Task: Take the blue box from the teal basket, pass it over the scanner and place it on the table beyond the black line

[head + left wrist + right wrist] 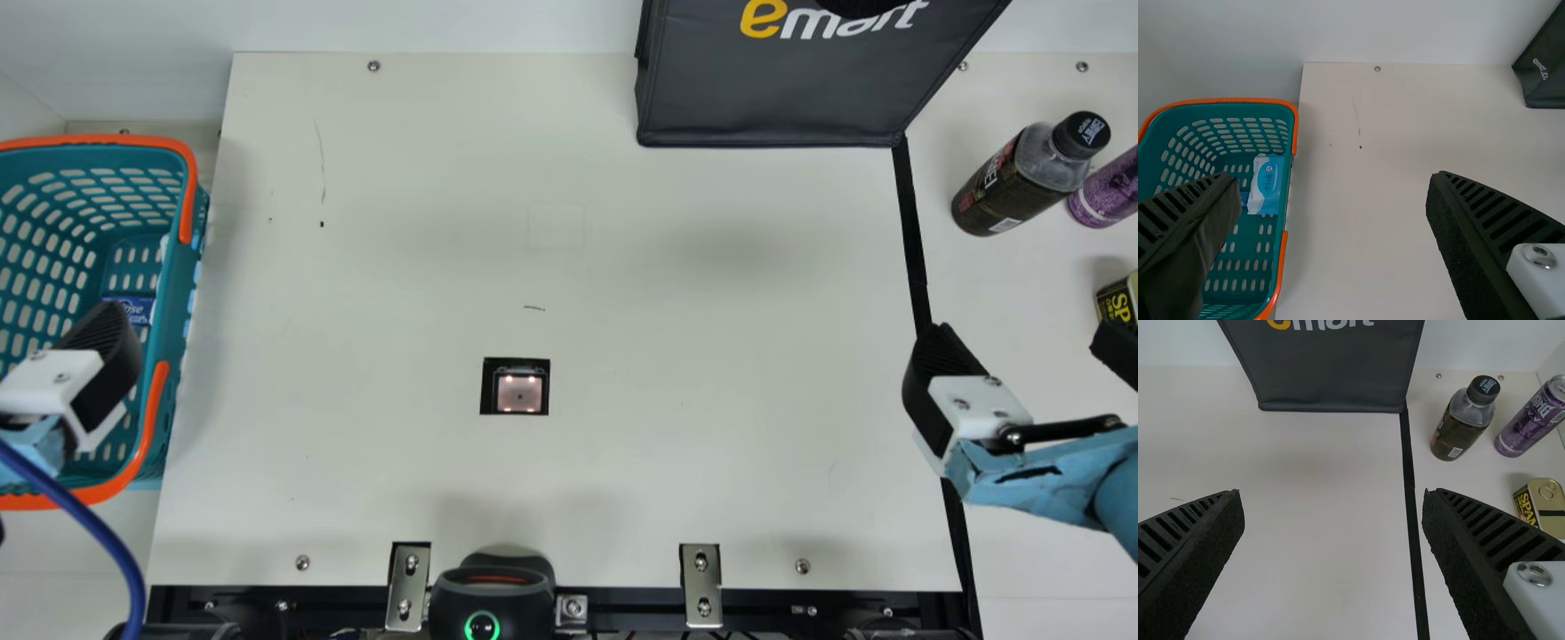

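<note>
Left gripper (pixel 1333 182) and right gripper (pixel 1333 493) stood released. The pick step required lowering the former into the teal basket (pixel 182 271), toward the blue box (pixel 137 309).

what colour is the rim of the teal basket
Orange along the basket's rim, seen best in the left wrist view.
</note>
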Controlling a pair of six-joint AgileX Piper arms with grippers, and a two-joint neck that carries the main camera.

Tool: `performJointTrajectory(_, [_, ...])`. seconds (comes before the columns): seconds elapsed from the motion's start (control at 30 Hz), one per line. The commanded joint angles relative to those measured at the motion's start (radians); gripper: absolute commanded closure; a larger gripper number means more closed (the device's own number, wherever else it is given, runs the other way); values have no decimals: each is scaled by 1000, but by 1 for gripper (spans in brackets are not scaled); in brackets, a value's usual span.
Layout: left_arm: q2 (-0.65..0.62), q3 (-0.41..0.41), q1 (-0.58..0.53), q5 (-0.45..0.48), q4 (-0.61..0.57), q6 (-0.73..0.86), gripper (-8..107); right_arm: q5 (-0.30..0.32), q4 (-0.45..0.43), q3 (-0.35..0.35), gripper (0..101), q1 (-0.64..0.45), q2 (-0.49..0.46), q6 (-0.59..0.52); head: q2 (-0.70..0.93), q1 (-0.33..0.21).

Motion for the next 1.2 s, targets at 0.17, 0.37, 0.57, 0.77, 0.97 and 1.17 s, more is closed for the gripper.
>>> performJointTrajectory(0.17, [0, 0, 0, 0, 0, 0, 9, 0, 0, 0, 6, 0, 0, 0, 142, -29])
performJointTrajectory(0.37, [0, 0, 0, 0, 0, 0, 9, 0, 0, 0, 6, 0, 0, 0, 281, -29])
performJointTrajectory(0.57, [0, 0, 0, 0, 0, 0, 9, 0, 0, 0, 6, 0, 0, 0, 351, -29])
performJointTrajectory(0.77, [0, 0, 0, 0, 0, 0, 9, 0, 0, 0, 6, 0, 0, 0, 351, -29])
performJointTrajectory(0.97, [5, -3, 7, -2, 0, -8, 9, 0, 0, 0, 6, 0, 0, 0, 351, -29])
performJointTrajectory(1.17, [47, -20, 82, -20, 6, -75, 9, 0, 0, 0, 6, 0, 0, 0, 351, -29])
